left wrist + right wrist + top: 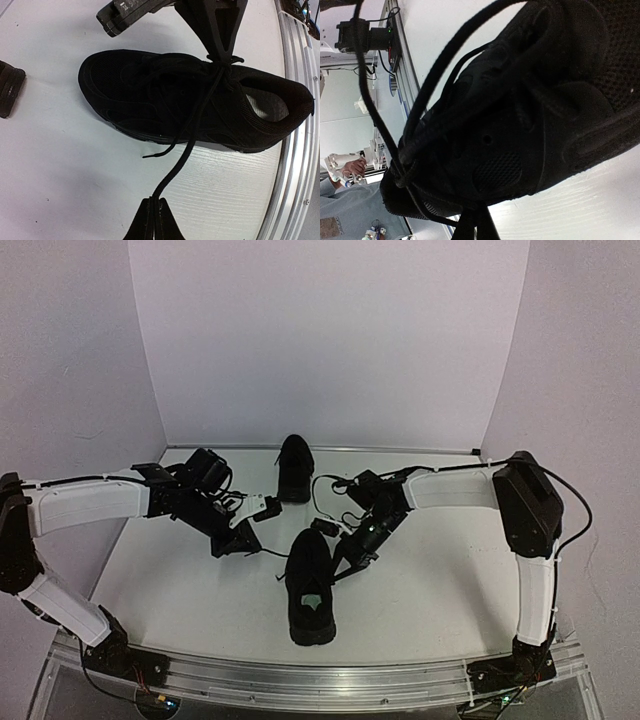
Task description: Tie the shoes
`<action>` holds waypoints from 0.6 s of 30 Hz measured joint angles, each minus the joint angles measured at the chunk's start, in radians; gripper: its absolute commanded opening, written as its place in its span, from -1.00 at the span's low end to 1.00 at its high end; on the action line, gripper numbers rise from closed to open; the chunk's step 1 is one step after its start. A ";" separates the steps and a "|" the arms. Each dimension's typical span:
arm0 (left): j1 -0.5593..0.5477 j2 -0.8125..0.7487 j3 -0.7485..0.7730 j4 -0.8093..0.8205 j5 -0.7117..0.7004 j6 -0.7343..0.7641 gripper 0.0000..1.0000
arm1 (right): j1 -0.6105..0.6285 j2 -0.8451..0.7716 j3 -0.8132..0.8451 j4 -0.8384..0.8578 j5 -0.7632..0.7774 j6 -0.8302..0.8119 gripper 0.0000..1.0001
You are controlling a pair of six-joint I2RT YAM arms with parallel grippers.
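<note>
With near shoe (310,585) by the worktop's (430,585) near edge and far shoe (294,468) at its far edge, left gripper (155,217) clamps the lace (192,135) taut, right gripper (220,54) pinches lace right at the shoe, so pull apart evenly and low, don't drag shoe.

No legible text — none readable

Far shoe (9,89) cropped at left edge; near shoe (530,115) cropped top right.

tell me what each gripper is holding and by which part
Left gripper pinches a lace of the near shoe, out along its taut length. Right gripper pinches a lace at the shoe's right side, by the opening.
</note>
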 measured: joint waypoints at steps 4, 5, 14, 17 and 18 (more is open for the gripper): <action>0.000 -0.002 -0.009 0.003 0.000 -0.017 -0.34 | 0.001 0.000 0.000 0.000 0.004 0.008 -1.00; 0.000 -0.002 -0.009 0.009 0.000 -0.025 -0.28 | 0.002 -0.001 0.000 -0.001 0.009 0.013 -1.00; 0.000 0.126 0.079 0.179 0.045 -0.381 -0.14 | 0.010 -0.061 0.000 -0.001 0.136 0.078 -1.00; 0.001 0.163 0.078 0.283 0.094 -0.575 -0.13 | 0.010 -0.088 0.000 0.005 0.175 0.101 -1.00; 0.001 0.166 0.067 0.334 0.114 -0.666 -0.12 | 0.010 -0.096 0.000 0.008 0.184 0.107 -1.00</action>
